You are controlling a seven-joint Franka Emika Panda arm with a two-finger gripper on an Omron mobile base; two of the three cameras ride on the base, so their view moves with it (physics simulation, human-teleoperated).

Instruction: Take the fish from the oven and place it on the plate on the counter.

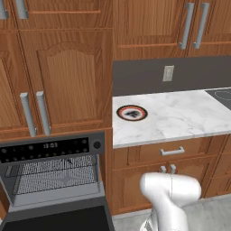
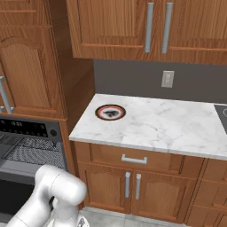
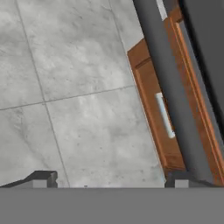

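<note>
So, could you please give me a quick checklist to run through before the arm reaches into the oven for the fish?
1. Oven door open, racks reachable: ok; the wire racks show and the door lies folded down.
2. Fish located on a rack: cannot tell; a small dark speck sits on the rack in the left base view, too small to confirm.
3. Plate free to receive the fish: ok; it sits bare on the counter, near the oven-side edge.
4. Hand empty and open: ok; fingertips stand wide apart, nothing between them.
5. Hand aimed at the oven: not ok; it looks down at the grey floor tiles.
</note>
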